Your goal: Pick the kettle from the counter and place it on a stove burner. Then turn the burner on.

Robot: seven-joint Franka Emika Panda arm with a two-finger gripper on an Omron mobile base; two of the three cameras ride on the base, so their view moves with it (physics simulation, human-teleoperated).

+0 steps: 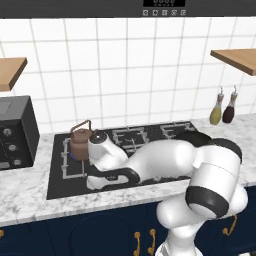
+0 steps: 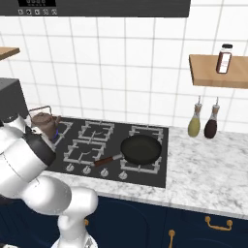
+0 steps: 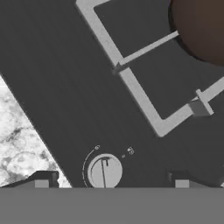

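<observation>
Kettle (image 1: 80,143) sits on the stove burner (image 1: 70,159) at the hob's far-left corner. Gripper (image 3: 111,181), jaws spread and empty, hangs over the knob (image 3: 104,171), at six o'clock from the kettle. Centre both fingertips around it before closing and twisting.

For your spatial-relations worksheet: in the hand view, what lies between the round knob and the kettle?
Bare black stovetop and the pale bars of the grate lie between the knob and the kettle, as the hand view shows.
</observation>
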